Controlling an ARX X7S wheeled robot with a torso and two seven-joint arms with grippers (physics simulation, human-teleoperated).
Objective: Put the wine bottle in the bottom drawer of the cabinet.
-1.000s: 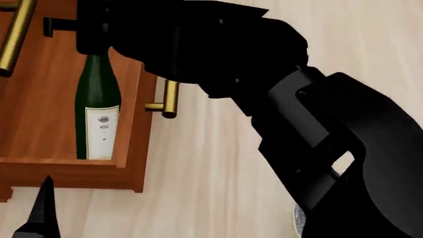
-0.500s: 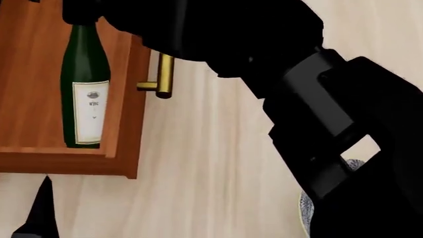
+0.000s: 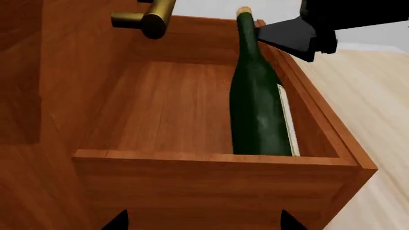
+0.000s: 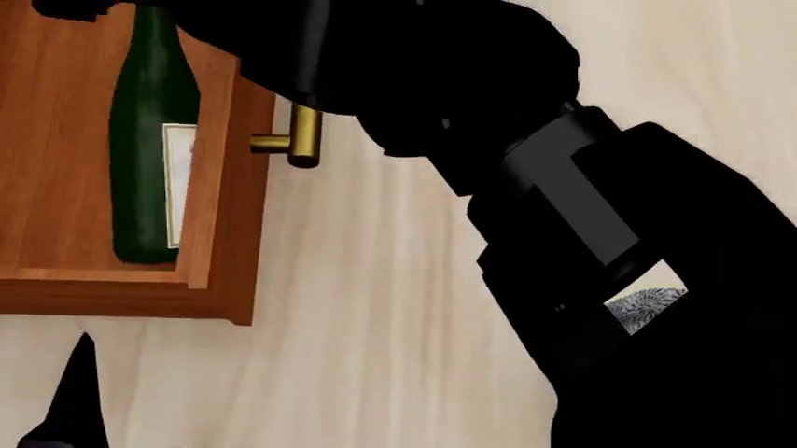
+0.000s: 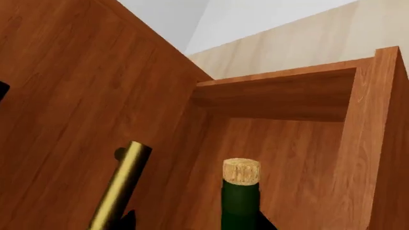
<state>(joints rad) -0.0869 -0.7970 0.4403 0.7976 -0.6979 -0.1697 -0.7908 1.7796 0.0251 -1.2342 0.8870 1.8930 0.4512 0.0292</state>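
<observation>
Tall dark green glass wine bottle (image 3: 259,103) with tan cork and white label is inside the pulled-out reddish-brown wooden bottom drawer (image 3: 211,184), base on the drawer floor near the front corner, hugging the wall on the handle side. Long axis runs roughly upright, tilted a bit, neck rising above the drawer rim.

Right black gripper (image 3: 289,34) sits right at the neck, just under the cork (fingers stand apart, with a gap between the left one and the neck, contact itself partly hidden). Right wrist view looks down past the cork (image 5: 241,171) into the drawer, so that arm reaches in from above, forearm filling the head view. Right arm is clearly nearer; likely next is a lift straight up along the neck.

Left gripper (image 4: 75,397) hangs low outside the drawer's side wall, well apart from the bottle; can't tell its opening.

Brass bar handle (image 4: 299,140) sticks off the drawer front, over pale wood floor (image 4: 373,355).
</observation>
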